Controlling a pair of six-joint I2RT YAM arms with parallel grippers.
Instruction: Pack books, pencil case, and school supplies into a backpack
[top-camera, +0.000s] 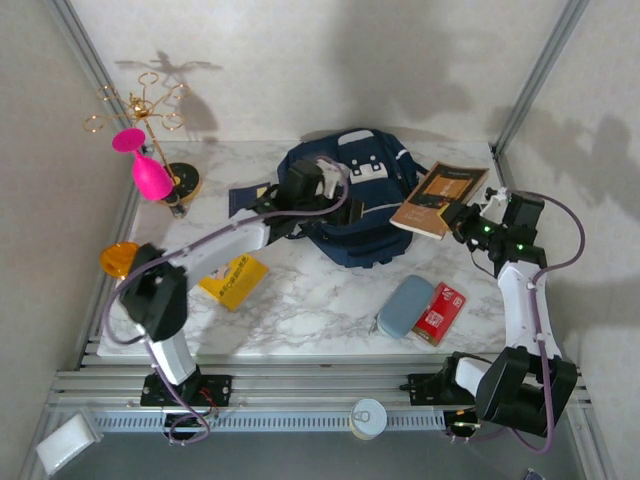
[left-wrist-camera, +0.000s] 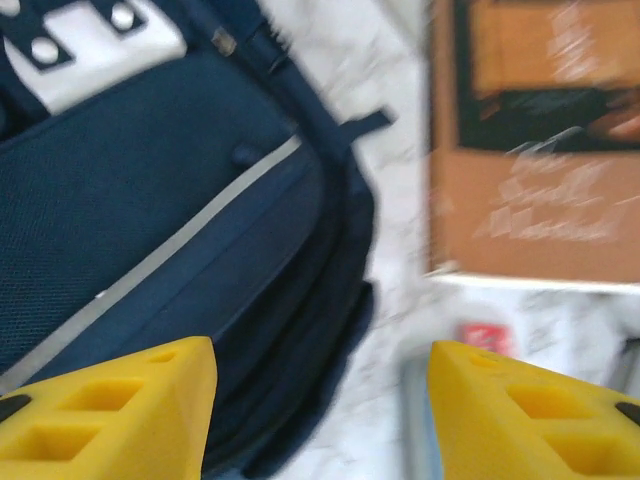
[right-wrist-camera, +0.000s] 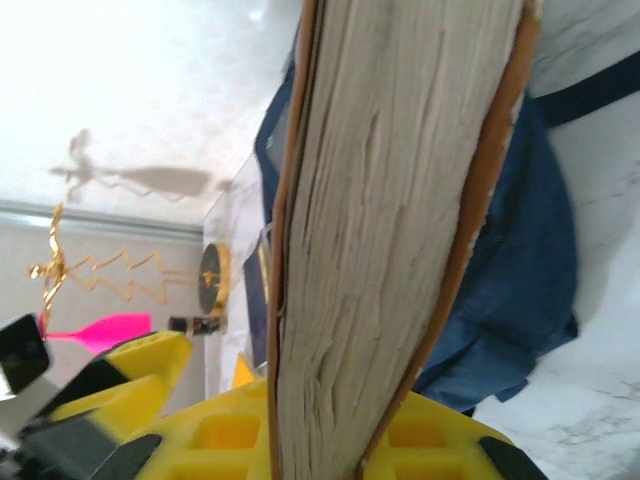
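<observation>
Pages of the brown book (right-wrist-camera: 400, 220) stand edge-on right before my right wrist camera, because my right gripper (right-wrist-camera: 320, 440) is clamped across its covers and page block near one corner. From above, that book sits tilted just right of the backpack (top-camera: 350, 200). I judge I have it by the corner so that I can carry it over to the bag.

My left gripper (left-wrist-camera: 320, 410) hangs over the backpack's front, jaws about half apart and holding nothing. It is probably placed there to catch the fabric and hold the mouth wide. Whether the bag is unzipped I cannot tell.

Nearer my bases, the pencil case (top-camera: 405, 305) and the red pack (top-camera: 440, 312) lie touching side by side on the table (top-camera: 320, 300), apart from the bag and not yet packed. On the left, the yellow book (top-camera: 233, 280) lies beside my left arm.
</observation>
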